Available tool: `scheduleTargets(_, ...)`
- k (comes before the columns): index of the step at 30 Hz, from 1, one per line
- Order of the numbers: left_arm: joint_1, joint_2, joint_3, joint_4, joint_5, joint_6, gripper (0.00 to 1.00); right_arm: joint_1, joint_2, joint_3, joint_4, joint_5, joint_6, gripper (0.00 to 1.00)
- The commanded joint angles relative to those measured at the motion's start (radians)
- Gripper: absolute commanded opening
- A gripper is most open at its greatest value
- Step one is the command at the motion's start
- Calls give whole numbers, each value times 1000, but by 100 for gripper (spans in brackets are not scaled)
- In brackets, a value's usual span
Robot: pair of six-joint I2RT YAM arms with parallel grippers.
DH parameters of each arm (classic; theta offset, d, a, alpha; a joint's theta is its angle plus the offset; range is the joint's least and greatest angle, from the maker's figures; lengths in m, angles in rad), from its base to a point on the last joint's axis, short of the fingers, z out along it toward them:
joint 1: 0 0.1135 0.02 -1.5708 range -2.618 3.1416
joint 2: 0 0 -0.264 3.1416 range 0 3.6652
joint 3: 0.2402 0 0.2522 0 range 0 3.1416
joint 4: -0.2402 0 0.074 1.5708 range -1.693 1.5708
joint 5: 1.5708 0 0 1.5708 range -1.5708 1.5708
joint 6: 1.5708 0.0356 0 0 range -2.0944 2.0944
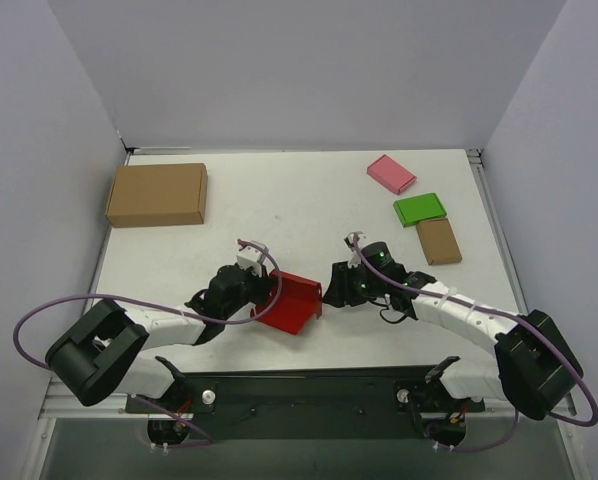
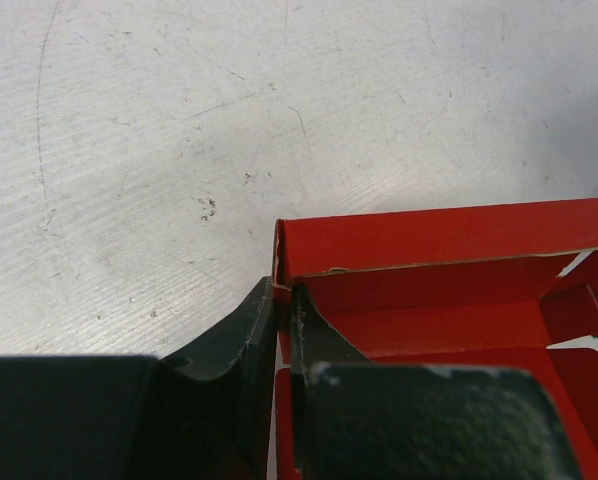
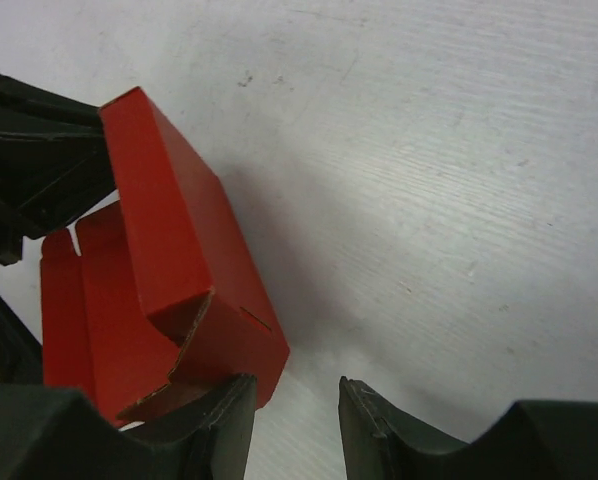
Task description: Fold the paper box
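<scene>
- Left gripper [image 2: 282,300]: pinched shut on the paper box [image 2: 429,240] wall at 9 o'clock; anchor firmly.
- Right gripper [image 3: 297,400]: half open, empty, at 3 o'clock; push wall squarely.

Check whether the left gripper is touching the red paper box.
Touching. The left wrist view shows the left gripper closed on a side wall of the paper box, one finger against each face of the red card, no gap.

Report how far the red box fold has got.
Done: the paper box has one wall standing upright. In hand: the left claw pinches a wall edge, while the right claw sits open beside its other end, gripping nothing. Left: the box is open, its flaps not yet tucked shut.
</scene>
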Motion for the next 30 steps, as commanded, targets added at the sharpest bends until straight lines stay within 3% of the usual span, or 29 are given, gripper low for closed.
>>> scheduleTargets(1, 0, -32, -3, 8, 9, -9, 8, 24, 15, -7, 159, -87, -19, 39)
scheduleTargets(20, 1, -61, -15, 5, 56, -13, 8, 71, 46, -80, 355, -201, -2, 43)
scheduleTargets(30, 1, -63, -34, 46, 162, 23, 7, 76, 69, -71, 349, -141, -71, 47)
